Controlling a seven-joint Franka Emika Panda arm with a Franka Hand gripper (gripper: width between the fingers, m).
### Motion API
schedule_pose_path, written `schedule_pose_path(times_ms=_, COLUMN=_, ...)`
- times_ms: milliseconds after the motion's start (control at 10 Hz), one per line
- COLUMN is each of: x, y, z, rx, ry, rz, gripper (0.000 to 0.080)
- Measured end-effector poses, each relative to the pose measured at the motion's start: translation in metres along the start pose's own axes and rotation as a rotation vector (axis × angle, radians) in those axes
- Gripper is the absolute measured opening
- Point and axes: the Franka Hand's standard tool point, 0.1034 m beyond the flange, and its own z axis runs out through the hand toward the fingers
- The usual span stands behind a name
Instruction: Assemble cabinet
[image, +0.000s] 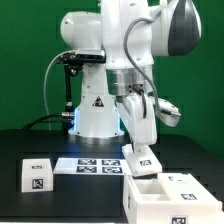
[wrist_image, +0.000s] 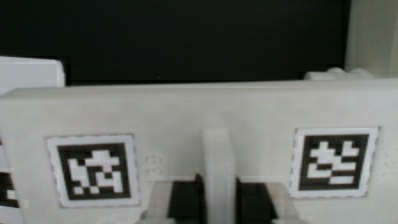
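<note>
The large white plastic cabinet box (image: 162, 196) sits near, at the exterior view's right of the desk (image: 60, 206). A flat white tagged panel (image: 141, 159) is held up in the clamped hand. The panel is probably light, stiff and slick; keep gripping the raised rib on its face.

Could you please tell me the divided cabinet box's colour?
The divided cabinet box is white, best seen in the exterior view.

Claw (image: 139, 147) at sm. tagged panel (image: 141, 160) (cabinet box (image: 160, 196) just beside).
</note>
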Motion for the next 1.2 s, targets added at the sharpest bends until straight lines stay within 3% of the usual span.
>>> schedule_pose_path(times_ms=1200, x=0.0063, y=-0.0086, z=0.0036, rx=-0.002, ry=0.008, rz=-0.013, gripper=0.0064)
